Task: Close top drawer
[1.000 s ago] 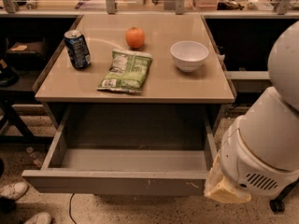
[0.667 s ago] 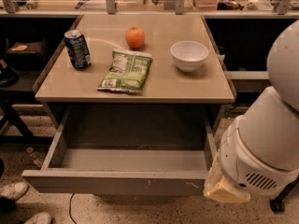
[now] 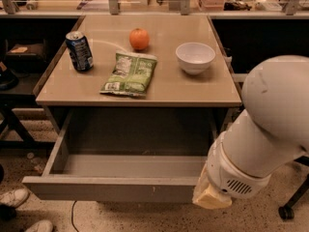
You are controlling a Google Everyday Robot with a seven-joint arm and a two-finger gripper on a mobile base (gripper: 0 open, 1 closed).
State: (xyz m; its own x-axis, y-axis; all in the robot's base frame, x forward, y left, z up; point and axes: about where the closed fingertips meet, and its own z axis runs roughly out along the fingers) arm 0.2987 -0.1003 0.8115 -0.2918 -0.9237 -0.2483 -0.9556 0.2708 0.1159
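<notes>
- Since the drawer has not shifted over the last second, treat the job as not yet begun: the top drawer [image 3: 116,190] hangs just as far out of the table [image 3: 193,88] as it did, pulled wide open, its grey inside bare and its flat front facing you along the bottom of the view.
- Your arm [image 3: 260,134] has moved lower and to the left. Its white bulk fills the right side, and the gripper [image 3: 212,199] sits low at the drawer's front right corner, just beside or against the front panel; which of the two, you cannot tell from here.
- Whether the gripper is clenched or released is not something this view shows.
- On top, the can [image 3: 79,51], orange [image 3: 139,38], chip bag [image 3: 129,73] and bowl [image 3: 195,57] lie where they were, the chip bag close to the front edge.
- My reading: you are moving in on the contact point with the whole push left to do. Pressing from that corner alone may skew the drawer on its runners, so favour a steady shove straight toward the table.
</notes>
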